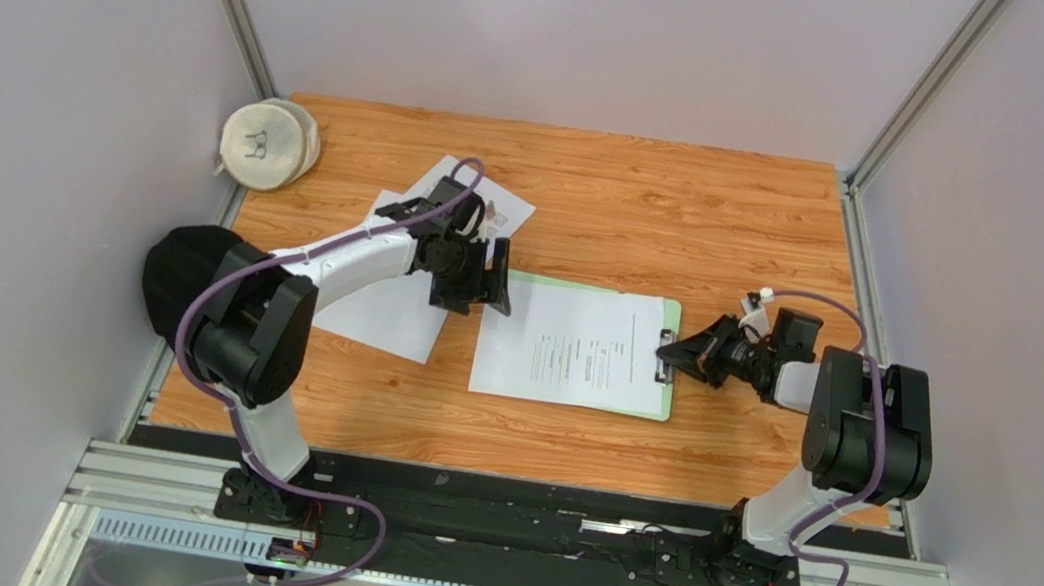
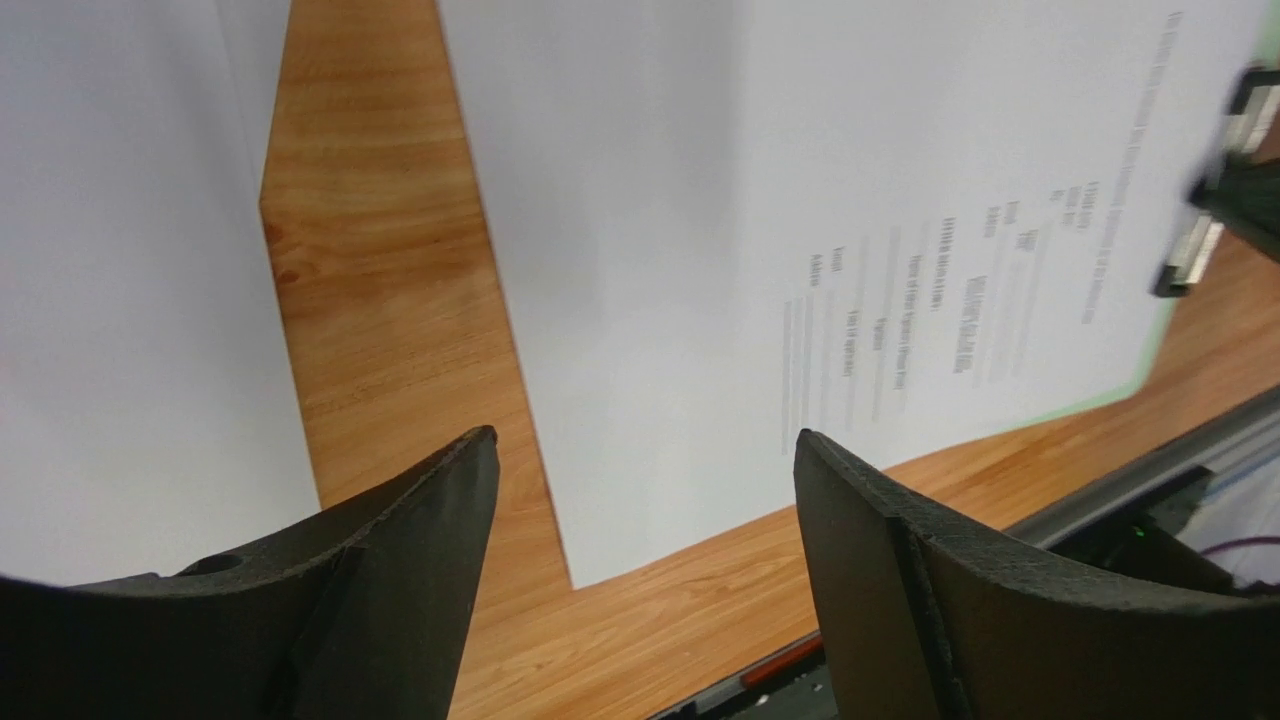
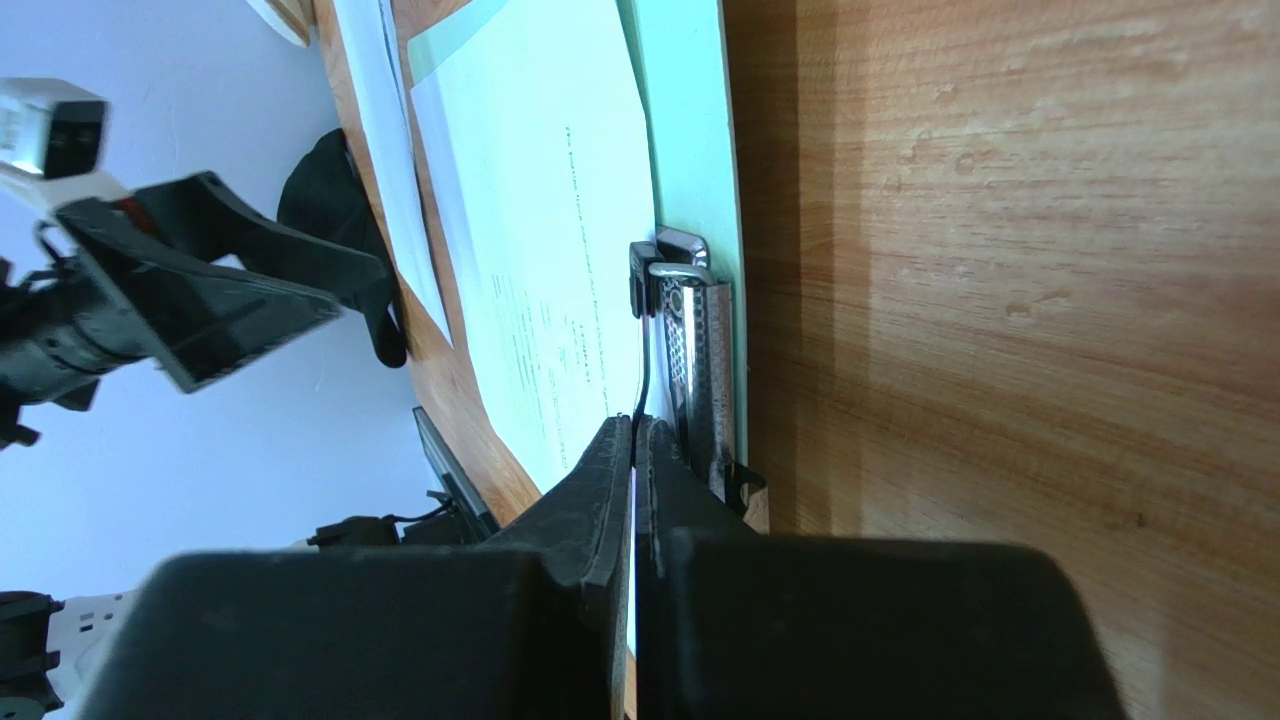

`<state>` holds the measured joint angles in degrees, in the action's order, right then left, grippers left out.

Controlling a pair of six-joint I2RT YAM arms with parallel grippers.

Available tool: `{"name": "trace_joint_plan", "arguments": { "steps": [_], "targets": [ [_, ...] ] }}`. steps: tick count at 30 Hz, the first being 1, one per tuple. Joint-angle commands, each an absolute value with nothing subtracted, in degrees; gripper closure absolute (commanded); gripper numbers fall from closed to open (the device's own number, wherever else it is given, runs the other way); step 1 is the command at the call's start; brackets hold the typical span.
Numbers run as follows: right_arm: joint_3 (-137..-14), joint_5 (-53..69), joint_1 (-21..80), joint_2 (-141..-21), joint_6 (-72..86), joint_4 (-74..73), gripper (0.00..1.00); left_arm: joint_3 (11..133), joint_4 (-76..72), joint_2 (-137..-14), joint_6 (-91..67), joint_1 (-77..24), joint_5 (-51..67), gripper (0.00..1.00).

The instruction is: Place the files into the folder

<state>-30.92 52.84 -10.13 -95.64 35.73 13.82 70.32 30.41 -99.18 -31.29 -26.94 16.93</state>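
Left hand [image 2: 646, 465] first: its fingers are standing apart with nothing between them, and it is hovering just above the left edge of the printed sheet [image 1: 574, 346]. That sheet is lying flat on the pale green folder [image 1: 589, 289], covering nearly all of it, so only slim green strips are peeking out along the edges.

Across on the other side, the right hand [image 3: 634, 450] is showing fingers pressed tight together, gripping nothing. The tips are sitting right against the metal clip [image 3: 699, 360] at the folder's right short edge. My read is that it is working that clip. Whether the sheet's edge is actually lying under the clip, I cannot tell.

Progress, then: one file is looking placed on the folder. But loose files [image 1: 389, 314] are waiting on the wooden tabletop [image 1: 676, 208] beneath the left arm, just beside the folder. Those are needing to be carried across and clipped in, so I am calling this partway done.
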Motion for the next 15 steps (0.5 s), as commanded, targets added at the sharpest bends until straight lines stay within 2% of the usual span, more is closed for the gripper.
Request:
{"name": "trace_joint_plan", "arguments": {
  "steps": [1, 4, 8, 15],
  "targets": [
    [-32.0, 54.0, -9.9, -93.3, 35.4, 15.4, 1.0, 67.5, 27.3, -99.1, -32.3, -28.1, 11.3, 0.18],
    [-31.8, 55.2, -10.0, -93.7, 36.4, 17.1, 1.0, 65.3, 25.1, -99.9, -33.6, -28.1, 8.5, 0.18],
    [-31.4, 55.7, -10.1, -94.7, 38.1, 19.8, 1.0, 63.4, 20.1, -102.7, -35.7, -28.2, 11.9, 0.25],
    [-30.7, 56.9, -10.1, -94.4, 40.5, 22.7, 1.0, 63.2, 18.6, -106.9, -37.4, -28.9, 12.0, 0.29]
  ]
}}
